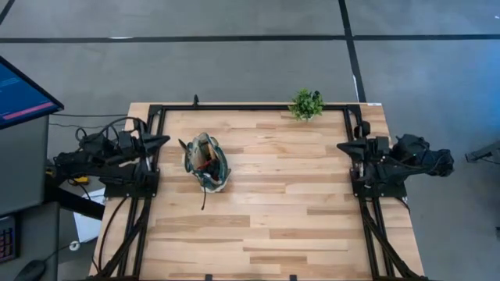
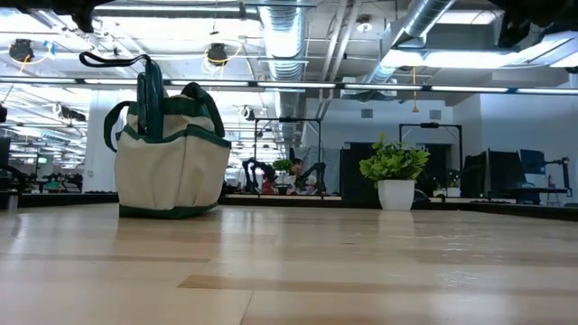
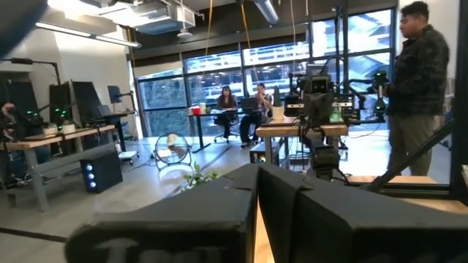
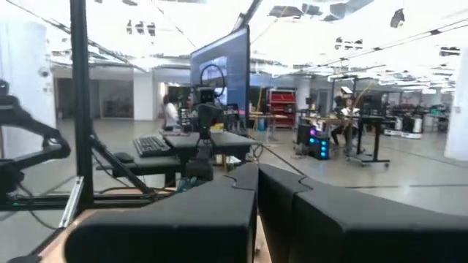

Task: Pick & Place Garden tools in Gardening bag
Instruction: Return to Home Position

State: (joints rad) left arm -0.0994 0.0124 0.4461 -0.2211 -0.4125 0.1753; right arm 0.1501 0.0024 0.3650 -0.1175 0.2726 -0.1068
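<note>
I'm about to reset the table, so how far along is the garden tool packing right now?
Looks finished. Done: tool handles poke out of the gardening bag; no tools lie loose on the table, only the potted plant. In hand: nothing; left arm and right arm sit folded at the sides, jaws shut. Left: apparently nothing.

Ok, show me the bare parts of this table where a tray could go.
Widest free patch: the half of the wooden table opposite the small green potted plant, past the tan canvas bag with green trim. Also bare: the middle, between bag and right gripper. Crowded: the left side, where the bag sits near the left gripper, and the plant's spot.
</note>
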